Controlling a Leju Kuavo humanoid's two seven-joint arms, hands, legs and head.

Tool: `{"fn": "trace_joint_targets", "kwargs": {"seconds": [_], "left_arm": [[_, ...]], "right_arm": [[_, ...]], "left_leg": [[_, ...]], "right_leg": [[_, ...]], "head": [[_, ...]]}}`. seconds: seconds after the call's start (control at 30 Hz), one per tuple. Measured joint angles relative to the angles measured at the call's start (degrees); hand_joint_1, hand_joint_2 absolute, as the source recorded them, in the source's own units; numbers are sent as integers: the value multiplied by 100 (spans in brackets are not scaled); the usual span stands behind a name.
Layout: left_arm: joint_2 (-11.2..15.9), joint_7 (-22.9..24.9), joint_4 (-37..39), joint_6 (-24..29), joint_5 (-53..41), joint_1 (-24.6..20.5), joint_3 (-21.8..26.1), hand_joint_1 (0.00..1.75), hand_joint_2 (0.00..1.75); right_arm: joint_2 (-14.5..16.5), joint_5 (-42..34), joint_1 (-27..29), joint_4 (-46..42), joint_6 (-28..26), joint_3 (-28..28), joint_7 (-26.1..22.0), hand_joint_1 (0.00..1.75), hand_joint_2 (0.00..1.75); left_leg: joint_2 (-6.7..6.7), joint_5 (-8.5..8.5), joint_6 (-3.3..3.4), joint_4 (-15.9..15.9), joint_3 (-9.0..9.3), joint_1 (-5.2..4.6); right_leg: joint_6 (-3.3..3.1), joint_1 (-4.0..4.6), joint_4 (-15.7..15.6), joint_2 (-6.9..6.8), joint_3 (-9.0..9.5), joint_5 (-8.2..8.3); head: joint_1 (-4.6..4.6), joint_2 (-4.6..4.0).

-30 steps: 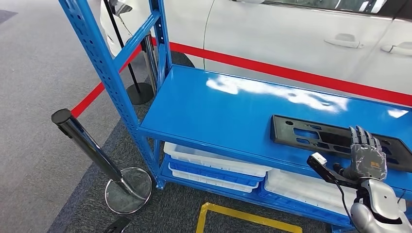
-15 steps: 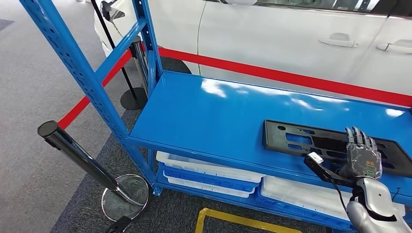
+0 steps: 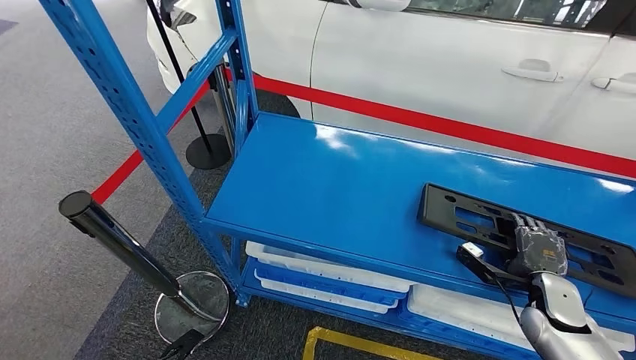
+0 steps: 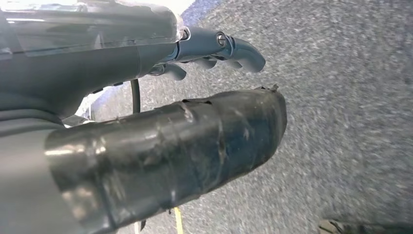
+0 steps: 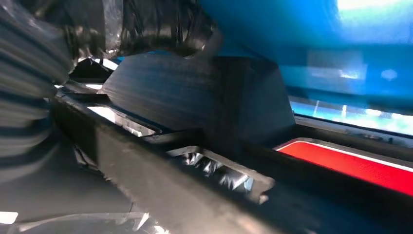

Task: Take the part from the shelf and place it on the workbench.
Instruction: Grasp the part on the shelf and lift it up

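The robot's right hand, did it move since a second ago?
Yes. The right hand has gone down onto the black plastic part lying on the blue shelf; earlier it stood at the part's near edge, and now its fingers are down on it.

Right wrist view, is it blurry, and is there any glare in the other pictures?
Right wrist view: soft and smeared, the black part too close to focus. Head view: sharp, with white glare patches on the blue shelf. Left wrist view: carpet blurred behind the left hand.
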Motion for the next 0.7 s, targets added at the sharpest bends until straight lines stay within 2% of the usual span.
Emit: {"fn": "trace_joint_targets", "kwargs": {"seconds": [0.03, 0.07, 0.17, 0.4, 0.5, 0.53, 0.63, 0.7], "left_arm": [[0, -10, 0, -9, 19, -1, 0, 0, 131], [1, -25, 0, -8, 35, 0, 0, 0, 175], [6, -73, 0, 33, 65, 14, 0, 0, 175], [8, -184, 0, 68, 94, 37, 0, 0, 175], [8, -196, 0, 68, 96, 41, 0, 0, 44], [8, -198, 0, 69, 97, 41, 0, 0, 44], [8, -217, 0, 82, 113, 46, 0, 0, 175], [8, -230, 0, 88, 124, 54, 0, 0, 175]], "right_arm": [[16, -22, -24, 15, -10, 25, -4, 175, 175], [31, -45, -43, 25, -21, 49, -8, 175, 175], [57, -117, -37, 35, -40, 86, 3, 175, 175], [57, -187, 42, -146, -44, 97, 53, 175, 175], [57, -191, 71, -204, -39, 98, 63, 175, 175], [57, -196, 82, -220, -39, 98, 68, 175, 175], [25, -232, 150, -321, -40, 98, 79, 175, 175], [-14, -269, 221, -445, -38, 97, 80, 175, 175]], "left_leg": [[0, -21, -22, 17, 3, -9], [0, -31, -21, 27, -3, -20], [1, -35, -2, 28, -6, -14], [3, -28, -78, -27, 38, 8], [3, -25, -100, -29, 38, 16], [3, -24, -101, -29, 38, 16], [3, -23, -102, -29, 38, 16], [3, -23, -102, -28, 38, 16]], "right_leg": [[-19, 13, -212, 0, 94, 60], [-22, 23, -287, 2, 130, 48], [-11, 43, -313, 9, 137, 52], [-70, 68, -308, 10, 149, 30], [-78, 76, -306, 10, 149, 31], [-78, 79, -306, 11, 149, 31], [-78, 85, -306, 9, 151, 31], [-78, 84, -306, 9, 152, 31]], "head": [[-3, 0], [-7, 0], [-9, 0], [-9, 0], [-9, 0], [-9, 0], [-8, 0], [-7, 0]]}}
